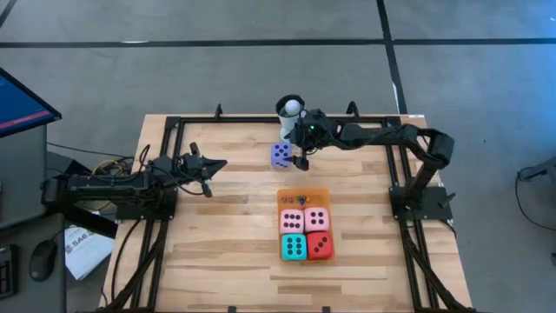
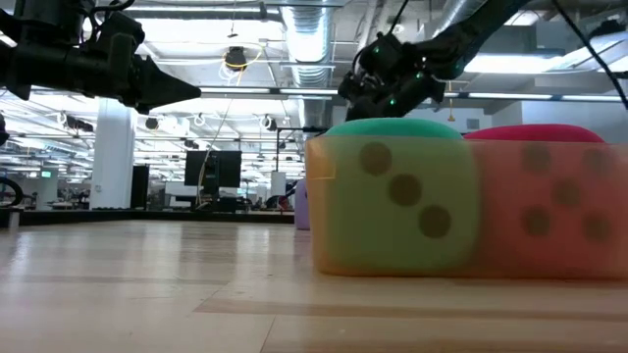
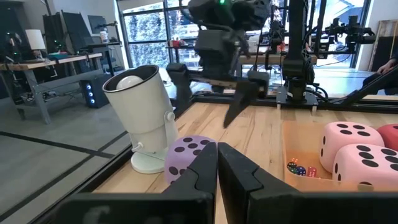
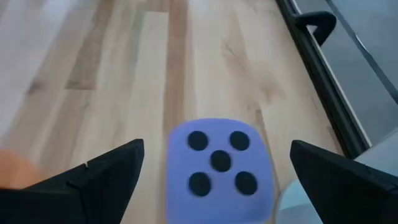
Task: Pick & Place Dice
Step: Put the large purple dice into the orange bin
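From above we see the right gripper hanging at the upper centre of the frame, its two dark fingers spread as wide as they go and holding nothing. Between them, on the bare wood below, sits the purple die, five black pips facing up; we cannot tell whether the fingertips touch it. In the high view that purple die lies just below the white mug, which stands at the table's far edge with a white ball in its mouth.

The left gripper waits at mid-left of the same frame, jaws pressed fully together and empty, well apart from every die.

We count five large dice. One is the purple die. The other four sit in a tight two-by-two block in the orange tray at centre frame: two pink dice in the upper row, a teal die at lower left and a red die at lower right. Several tiny coloured dice lie in a small cluster along the tray's upper strip; they are too small for us to count.

From table height the teal die and the red die fill the right half of the frame.
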### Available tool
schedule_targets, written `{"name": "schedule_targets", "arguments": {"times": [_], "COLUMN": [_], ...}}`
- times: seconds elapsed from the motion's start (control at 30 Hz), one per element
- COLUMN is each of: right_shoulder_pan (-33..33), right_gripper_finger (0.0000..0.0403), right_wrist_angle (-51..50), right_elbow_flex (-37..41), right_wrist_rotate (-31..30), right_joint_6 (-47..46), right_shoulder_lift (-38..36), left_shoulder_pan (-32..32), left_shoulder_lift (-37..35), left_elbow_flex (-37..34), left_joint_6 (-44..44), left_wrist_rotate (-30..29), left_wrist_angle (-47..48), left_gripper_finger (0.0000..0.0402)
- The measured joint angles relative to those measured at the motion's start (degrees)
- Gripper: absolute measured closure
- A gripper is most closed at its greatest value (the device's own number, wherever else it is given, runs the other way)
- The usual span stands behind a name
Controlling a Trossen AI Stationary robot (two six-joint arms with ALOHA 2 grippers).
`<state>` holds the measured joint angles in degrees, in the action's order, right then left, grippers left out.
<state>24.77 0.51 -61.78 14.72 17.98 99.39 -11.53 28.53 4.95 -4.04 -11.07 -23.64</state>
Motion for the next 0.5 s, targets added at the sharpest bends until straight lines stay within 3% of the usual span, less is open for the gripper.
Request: {"name": "schedule_targets", "arguments": {"times": [0.5], "right_shoulder_pan": [0.2], "right_gripper_finger": [0.0003], "right_wrist_angle": [-5.9], "right_elbow_flex": [-8.5], "right_wrist_rotate": [-0.3], "right_joint_6": [0.0], "right_shoulder_lift": [7.6], "left_shoulder_pan": [0.0], "left_shoulder_lift": [0.0], "left_elbow_flex": [0.0], "left_joint_6": [0.0], "left_wrist_rotate": [0.0], "left_wrist_angle": [0.0], "left_gripper_finger": [0.0401]}}
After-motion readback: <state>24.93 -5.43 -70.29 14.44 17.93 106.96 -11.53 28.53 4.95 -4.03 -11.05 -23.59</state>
